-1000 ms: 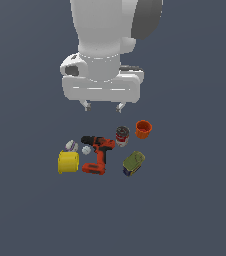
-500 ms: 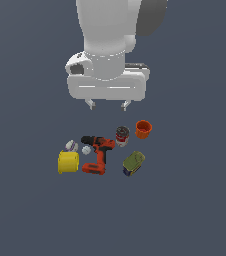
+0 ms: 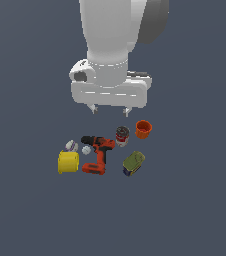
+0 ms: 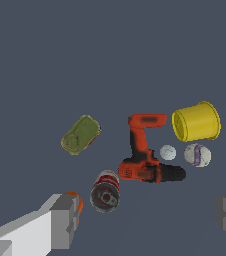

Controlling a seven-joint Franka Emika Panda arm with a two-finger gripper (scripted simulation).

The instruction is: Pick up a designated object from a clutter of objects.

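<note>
On the dark slate-blue counter [image 3: 30, 215], the clutter runs across the exterior view from left to right. First comes a yellow plastic cylinder [image 3: 68, 162] lying on its side. Just beside it are a small whitish ball with purple marks [image 3: 71, 146] and a smaller plain white ball [image 3: 86, 150]. Next lies the red-and-black cordless drill [image 3: 97, 152], flat on the counter, its dark chuck near the white ball. To its right stands a round can with a red label [image 3: 122, 136]; the label's writing is too blurred to read. Below the can in that view sits the small rounded-rectangular tin with an olive-green top, dark blue sides and yellow trim [image 3: 134, 163], apart from its neighbours, with nothing lying on it. Any print on its lid cannot be made out, perhaps only a faint emblem. Farthest right is the small orange cup [image 3: 143, 129], close to the can.

The white claw [image 3: 110, 109] hangs above the group with its two fingertips spread apart, gripping nothing.
</note>
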